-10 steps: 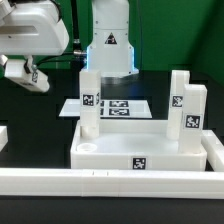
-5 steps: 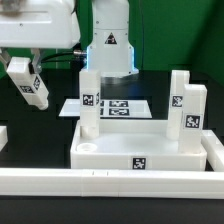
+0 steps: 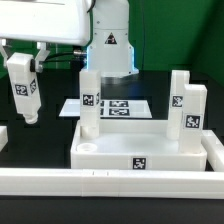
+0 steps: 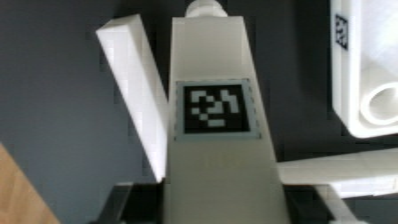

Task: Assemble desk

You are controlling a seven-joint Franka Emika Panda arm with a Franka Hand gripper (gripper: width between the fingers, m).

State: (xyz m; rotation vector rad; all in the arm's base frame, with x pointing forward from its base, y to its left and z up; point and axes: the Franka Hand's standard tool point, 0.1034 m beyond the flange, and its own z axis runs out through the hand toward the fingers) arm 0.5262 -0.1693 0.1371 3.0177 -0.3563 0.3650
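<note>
The gripper (image 3: 27,62) pinches a loose leg (image 3: 24,88), carried upright above the black table, apart from the desk top (image 3: 135,145), where three legs already stand. In the wrist view, the held leg (image 4: 215,110) runs up the middle of the frame; it is not yet fitted.

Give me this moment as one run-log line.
gripper: shut on leg, upright, off the table | desk top: three legs standing in its corners | free corner: front, exterior view's left
</note>
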